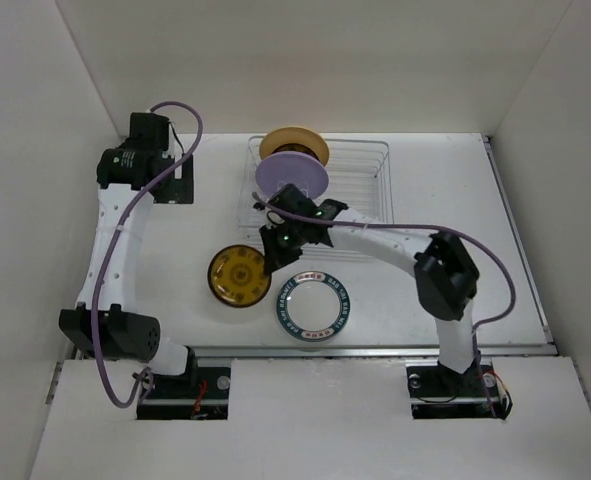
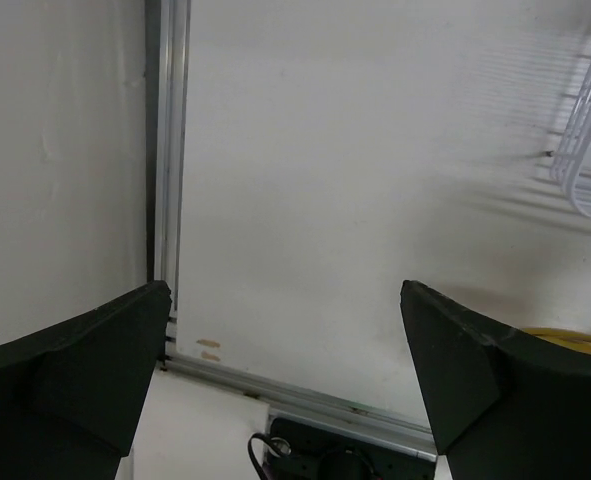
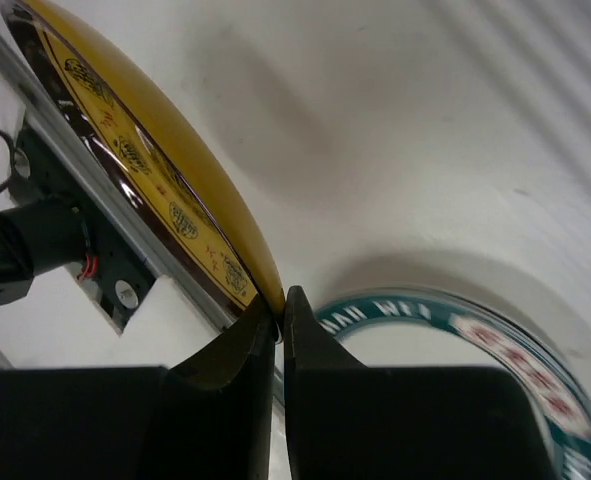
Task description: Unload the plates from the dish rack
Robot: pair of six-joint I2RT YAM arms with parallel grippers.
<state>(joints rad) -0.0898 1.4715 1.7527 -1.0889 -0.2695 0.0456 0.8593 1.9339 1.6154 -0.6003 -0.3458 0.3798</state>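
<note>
Right gripper (image 3: 280,300) pinches the yellow plate (image 3: 145,150) by its rim toward the near edge of the counter (image 1: 475,200), left gripper (image 2: 285,290) spread; seemingly tilted, it could slip onto the teal-rimmed plate (image 3: 405,312).

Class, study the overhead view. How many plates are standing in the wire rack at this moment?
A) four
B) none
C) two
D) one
C: only the tan plate and the lilac plate stand in the rack. The yellow plate and the teal-rimmed plate are outside it.
</note>
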